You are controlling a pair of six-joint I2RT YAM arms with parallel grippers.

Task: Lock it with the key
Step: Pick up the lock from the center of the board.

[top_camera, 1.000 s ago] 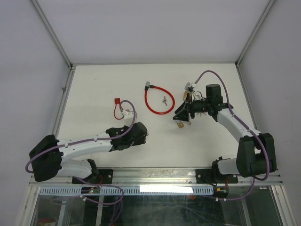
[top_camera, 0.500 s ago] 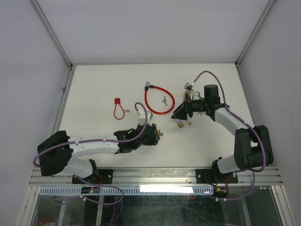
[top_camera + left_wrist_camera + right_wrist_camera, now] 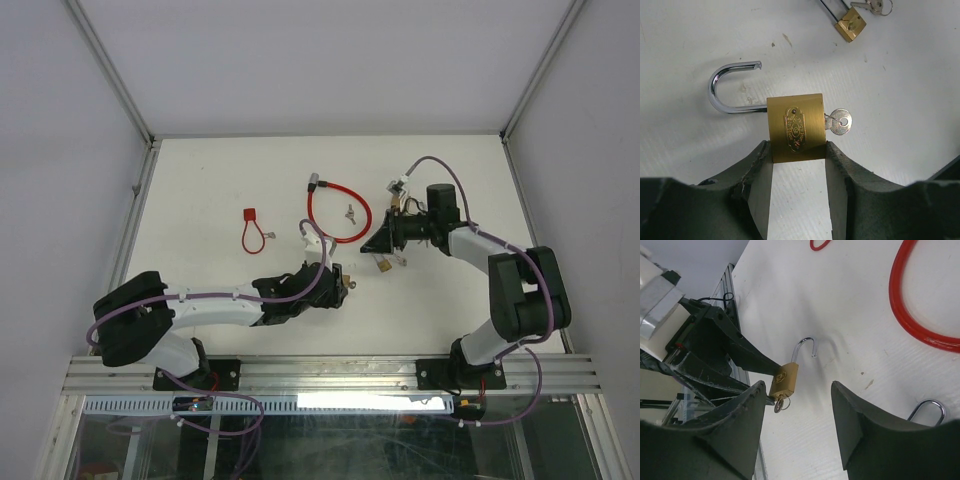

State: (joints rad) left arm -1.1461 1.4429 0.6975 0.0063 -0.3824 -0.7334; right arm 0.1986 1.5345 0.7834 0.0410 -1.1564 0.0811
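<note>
A brass padlock hangs in my left gripper, which is shut on the sides of its body. Its steel shackle swings open to the left, and a small silver key sticks out of its right end. In the top view the left gripper holds it just above the table, near the centre. My right gripper stands open and faces the same padlock and key from a short way off, touching neither. From above, the right gripper sits up and right of the lock.
A second brass padlock with a closed shackle lies below the right gripper, also seen as a small padlock with keys. A red cable lock with a small key inside lies behind. A small red lock lies left.
My left arm has reached right across the table, carrying the padlock toward the right gripper. The right arm has shifted slightly left and turned toward it; its jaws stay open.
</note>
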